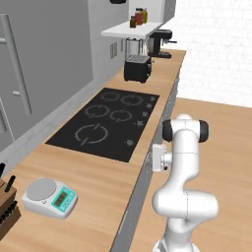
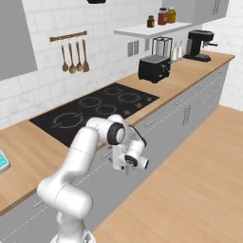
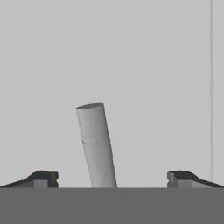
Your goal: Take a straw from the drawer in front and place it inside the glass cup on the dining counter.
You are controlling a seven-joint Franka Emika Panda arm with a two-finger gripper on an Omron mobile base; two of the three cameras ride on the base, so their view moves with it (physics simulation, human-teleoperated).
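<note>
My gripper (image 3: 113, 178) is open, its two dark fingertips (image 3: 43, 178) spread wide. Between them stands the end of a slim grey bar handle (image 3: 96, 144), tilted in this view. It belongs to the flat light grey drawer (image 3: 131, 65) front, which looks shut. From the right base view, the gripper (image 2: 124, 163) points at the grey cabinet fronts just under the wood worktop's edge. In the left base view, the hand (image 1: 158, 157) is right against that edge. The straw is hidden. The glass cup and dining counter are out of view.
A black cooktop (image 1: 106, 120) lies in the wood worktop (image 1: 93, 187). A kitchen scale (image 1: 50, 197) and knife block (image 1: 7, 204) sit at the near left. A black toaster (image 2: 154, 68) and coffee machine (image 2: 199, 45) stand farther along. Open wood floor (image 2: 190, 190) lies to the right.
</note>
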